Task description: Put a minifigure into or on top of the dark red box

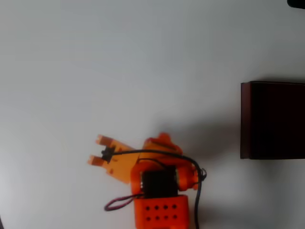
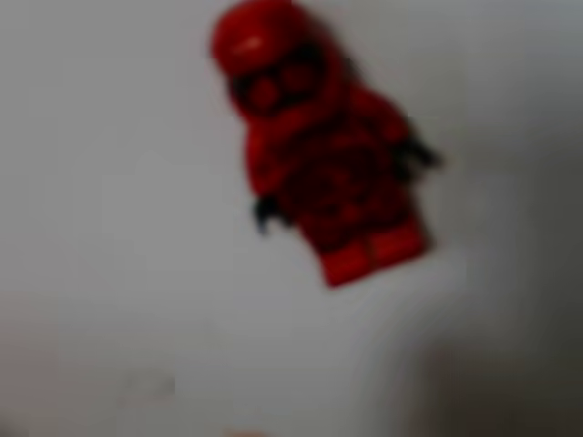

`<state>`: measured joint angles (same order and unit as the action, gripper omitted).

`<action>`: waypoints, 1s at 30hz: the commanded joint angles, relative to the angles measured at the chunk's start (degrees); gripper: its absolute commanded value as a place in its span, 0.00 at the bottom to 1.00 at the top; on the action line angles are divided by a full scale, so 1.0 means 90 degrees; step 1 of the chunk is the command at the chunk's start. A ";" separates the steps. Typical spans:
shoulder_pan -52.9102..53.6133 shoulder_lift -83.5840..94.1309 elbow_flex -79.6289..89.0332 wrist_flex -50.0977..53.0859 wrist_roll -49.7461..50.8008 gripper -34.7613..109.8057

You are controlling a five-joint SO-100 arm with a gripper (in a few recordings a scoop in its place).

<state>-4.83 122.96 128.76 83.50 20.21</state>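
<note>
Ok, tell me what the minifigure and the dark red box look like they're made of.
The minifigure: likely moulded plastic, glossy, judging by the pale highlight on its red head; the wrist view is blurred, so the finish is uncertain. The dark red box: thin, flat maroon walls with a dull look and a near-black inside, perhaps card or thin board; the overhead view cannot settle which.

From above we see the arm (image 1: pixel 157 167) built of bright orange plastic, with blocky, angular segments. Its base (image 1: pixel 161 213) is a squarish orange block with two rows of small dark holes. Above that sits a black rectangular motor (image 1: pixel 158 183). A black cable (image 1: pixel 188 164) arcs over the arm and hangs past the base, and a dark red wire (image 1: pixel 116 204) loops out beside it. The forked mount beside the gripper has two short orange prongs with redder tips.
</note>
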 commanded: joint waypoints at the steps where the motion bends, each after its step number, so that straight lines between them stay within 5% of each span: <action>1: 0.0156 -0.0107 0.0215 -0.0322 -0.0127 0.45; 17: 0.0781 -0.0703 0.0850 -0.0811 -0.0215 0.45; 30: 0.0166 0.0303 0.1572 -0.1182 -0.0039 0.45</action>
<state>-1.58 123.40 141.94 72.51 18.72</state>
